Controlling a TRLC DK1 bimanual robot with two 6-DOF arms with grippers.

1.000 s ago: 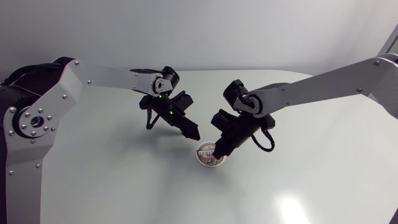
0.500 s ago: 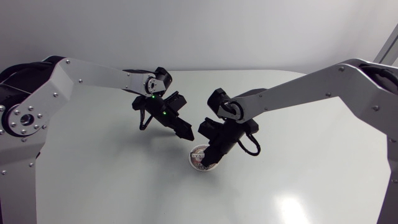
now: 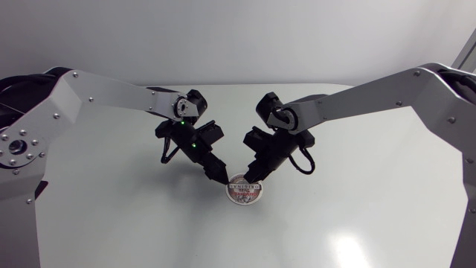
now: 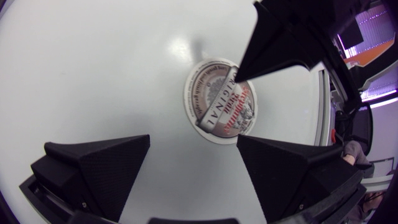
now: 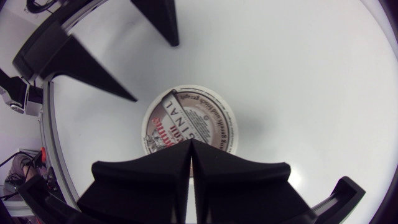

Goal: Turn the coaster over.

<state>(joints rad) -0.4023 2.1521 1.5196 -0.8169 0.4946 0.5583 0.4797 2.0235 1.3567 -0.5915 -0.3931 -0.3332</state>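
Observation:
The round coaster [image 3: 246, 190] lies flat on the white table [image 3: 357, 201], printed side up with a red and white label. My right gripper [image 3: 256, 177] is shut, and its joined tips rest on the coaster's rim on the side away from my left arm. In the right wrist view those tips [image 5: 191, 144] sit over the coaster [image 5: 186, 118]. My left gripper [image 3: 216, 173] is open, low over the table just short of the coaster's opposite edge. From the left wrist, the coaster [image 4: 214, 106] lies ahead of the spread left gripper [image 4: 193, 140], with the right gripper [image 4: 239, 76] touching its far rim.
Both arms meet over the middle of the table, the left arm [image 3: 111, 93] coming from one side and the right arm [image 3: 372, 93] from the other. Bare white tabletop surrounds the coaster.
My left gripper has come down and closer to the coaster's edge. My right gripper has shifted from over the coaster to its far rim, and more of the print shows.

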